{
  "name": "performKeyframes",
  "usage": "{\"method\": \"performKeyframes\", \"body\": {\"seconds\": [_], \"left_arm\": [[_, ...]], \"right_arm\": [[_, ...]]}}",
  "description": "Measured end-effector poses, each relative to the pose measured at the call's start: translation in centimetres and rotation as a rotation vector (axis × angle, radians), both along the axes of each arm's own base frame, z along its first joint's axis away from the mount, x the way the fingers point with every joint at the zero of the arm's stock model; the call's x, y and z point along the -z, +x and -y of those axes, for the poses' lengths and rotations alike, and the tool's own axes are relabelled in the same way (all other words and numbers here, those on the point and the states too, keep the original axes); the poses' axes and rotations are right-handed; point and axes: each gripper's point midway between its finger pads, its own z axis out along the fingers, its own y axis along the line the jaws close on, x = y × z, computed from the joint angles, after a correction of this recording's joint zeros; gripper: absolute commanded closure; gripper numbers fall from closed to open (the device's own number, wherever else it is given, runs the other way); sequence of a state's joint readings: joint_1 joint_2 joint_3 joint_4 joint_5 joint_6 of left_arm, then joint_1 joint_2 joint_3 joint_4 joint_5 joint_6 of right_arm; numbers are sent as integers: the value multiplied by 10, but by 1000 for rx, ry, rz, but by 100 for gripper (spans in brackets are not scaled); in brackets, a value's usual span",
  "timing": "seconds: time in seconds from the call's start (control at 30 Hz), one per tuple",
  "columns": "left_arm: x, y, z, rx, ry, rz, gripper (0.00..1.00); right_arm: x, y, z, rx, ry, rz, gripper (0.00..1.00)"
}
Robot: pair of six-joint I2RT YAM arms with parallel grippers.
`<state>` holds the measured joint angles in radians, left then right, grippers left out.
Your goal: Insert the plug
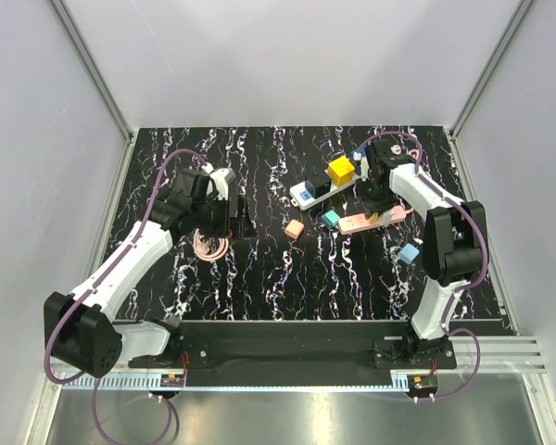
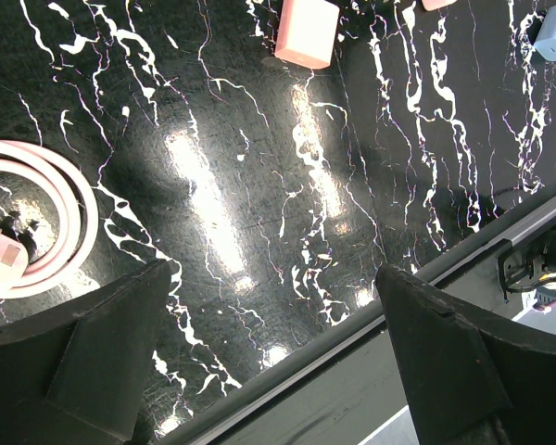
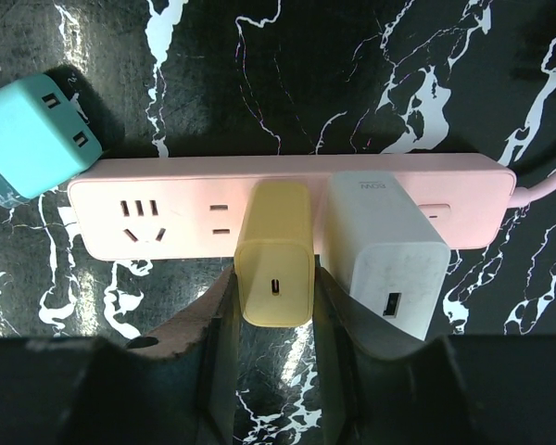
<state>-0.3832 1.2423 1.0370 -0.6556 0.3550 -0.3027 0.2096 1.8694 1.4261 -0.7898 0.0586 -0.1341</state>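
A pink power strip [image 3: 287,199] lies across the right wrist view; it also shows in the top view [image 1: 360,222]. A pale yellow charger plug [image 3: 275,255] stands on the strip's face, beside a white charger [image 3: 385,250] plugged in to its right. My right gripper [image 3: 273,301] is shut on the yellow plug, one finger against each side. In the top view the right gripper [image 1: 374,206] sits over the strip. My left gripper [image 2: 278,371] is open and empty above the bare table; in the top view it [image 1: 237,211] is at centre left.
A teal adapter [image 3: 32,134] lies at the strip's left end. A coiled pink cable [image 2: 46,209] with its plug lies left of the left gripper. A pink adapter [image 1: 294,229], a blue adapter [image 1: 408,253] and a white strip [image 1: 313,191] carrying a yellow cube [image 1: 341,170] lie mid-table.
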Motion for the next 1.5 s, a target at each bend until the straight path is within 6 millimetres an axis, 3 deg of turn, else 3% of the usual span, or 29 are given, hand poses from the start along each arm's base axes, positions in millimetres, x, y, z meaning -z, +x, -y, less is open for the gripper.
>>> {"method": "performKeyframes", "body": {"seconds": [0.27,0.3,0.43,0.6,0.77,0.83,0.97,1.1,1.23,1.37,1.5], "left_arm": [[0,1,-1,-3,4,2,1],[0,1,-1,-4,4,2,1],[1,1,-1,-7,7,3,1],[1,1,-2,-8,9,4,1],[-1,1,-2,-11,10,10,1],[-2,2,-3,-12,10,15,1],[-2,2,-3,-13,9,16,1],[-2,2,-3,-13,9,17,1],[-2,2,-3,-13,9,16,1],[-2,2,-3,-13,9,18,1],[-2,2,-3,-13,9,18,1]], "right_arm": [[1,0,1,19,27,-3,100],[1,0,1,21,28,-3,98],[-1,1,1,31,31,-2,63],[-5,0,1,46,36,-7,55],[-20,14,-4,51,63,38,50],[-27,20,-5,51,71,59,50],[-34,26,-5,57,75,82,60],[-36,23,-2,73,71,74,88],[-38,21,-2,82,75,69,100],[-37,19,-3,85,82,65,100],[-23,11,0,89,66,32,100]]}}
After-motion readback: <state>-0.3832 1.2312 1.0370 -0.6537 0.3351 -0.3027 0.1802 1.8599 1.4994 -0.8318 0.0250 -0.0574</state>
